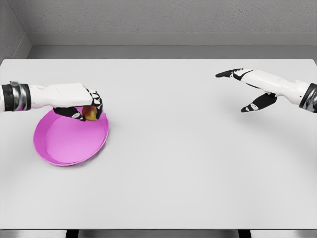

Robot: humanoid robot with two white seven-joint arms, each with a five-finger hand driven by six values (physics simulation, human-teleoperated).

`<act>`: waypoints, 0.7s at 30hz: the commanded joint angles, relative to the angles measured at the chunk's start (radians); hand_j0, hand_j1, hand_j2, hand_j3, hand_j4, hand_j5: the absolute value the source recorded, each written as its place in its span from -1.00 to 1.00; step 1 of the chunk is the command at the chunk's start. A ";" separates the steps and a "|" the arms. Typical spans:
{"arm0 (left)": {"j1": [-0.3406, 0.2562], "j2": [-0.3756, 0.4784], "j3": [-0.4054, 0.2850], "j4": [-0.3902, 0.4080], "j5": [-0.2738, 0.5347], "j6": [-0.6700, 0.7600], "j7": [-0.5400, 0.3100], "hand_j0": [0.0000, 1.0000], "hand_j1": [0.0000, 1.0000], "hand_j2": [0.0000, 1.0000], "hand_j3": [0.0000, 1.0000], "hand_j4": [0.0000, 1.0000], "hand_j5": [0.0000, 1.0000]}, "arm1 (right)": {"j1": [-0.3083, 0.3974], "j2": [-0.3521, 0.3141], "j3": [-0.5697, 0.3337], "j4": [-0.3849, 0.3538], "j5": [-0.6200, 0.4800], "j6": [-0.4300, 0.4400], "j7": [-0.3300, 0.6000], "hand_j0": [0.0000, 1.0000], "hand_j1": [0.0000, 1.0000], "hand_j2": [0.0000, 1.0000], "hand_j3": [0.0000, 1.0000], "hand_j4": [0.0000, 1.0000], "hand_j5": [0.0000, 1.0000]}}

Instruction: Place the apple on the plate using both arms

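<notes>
Nearest the viewer, the front edge of the white bench (163, 198) runs across the bottom of the head view. Farther back at the left lies the pink plate (67, 144), flat on the bench. The left robot hand (88, 110) reaches in from the left edge, fingers curled around the apple (89, 113), which shows red and yellow between the dark finger pads. Apple and hand sit over the plate's far right rim, inside its outline; whether the fruit touches the plate surface or hangs just above it cannot be told from this angle. The decisive relation is vertical: the plate lies directly beneath the held apple, so release appears to need only a small descent and an uncurling of the fingers, perhaps with a slight shift toward the plate's centre to keep the fruit off the sloped rim, where it could roll. The right robot hand (245, 89) hovers well apart at the right, fingers extended and thumb spread, holding nothing; the left is by far the nearer to apple and plate
</notes>
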 commanded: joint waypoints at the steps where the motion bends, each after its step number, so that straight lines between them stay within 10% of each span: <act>1: 0.000 0.036 0.001 0.005 0.019 0.003 0.000 0.06 0.06 0.06 0.06 0.06 0.06 | 0.000 -0.001 0.000 0.000 -0.008 0.003 0.000 1.00 1.00 1.00 1.00 1.00 1.00; 3: 0.000 0.033 0.001 0.009 0.020 0.003 0.002 0.76 0.76 0.76 0.76 0.76 0.76 | 0.000 -0.001 0.000 0.000 -0.008 0.003 0.000 1.00 1.00 1.00 1.00 1.00 1.00; 5: 0.002 0.036 0.001 0.010 0.020 0.003 0.002 1.00 1.00 1.00 1.00 1.00 1.00 | 0.002 -0.001 0.000 0.000 -0.008 0.003 0.000 1.00 1.00 1.00 1.00 1.00 1.00; 10: -0.008 0.035 0.002 0.045 0.071 0.003 0.003 1.00 1.00 1.00 1.00 1.00 1.00 | 0.002 -0.013 0.000 0.000 -0.006 0.003 0.000 1.00 1.00 1.00 1.00 1.00 1.00; 15: -0.061 -0.086 0.102 0.462 0.149 0.003 0.002 1.00 1.00 1.00 1.00 1.00 1.00 | 0.003 -0.013 0.000 0.000 -0.008 0.003 0.000 1.00 1.00 1.00 1.00 1.00 1.00; 21: -0.052 -0.090 0.108 0.495 0.143 0.003 0.002 1.00 1.00 1.00 1.00 1.00 1.00 | 0.003 -0.013 0.000 0.000 -0.006 0.003 0.000 1.00 1.00 1.00 1.00 1.00 1.00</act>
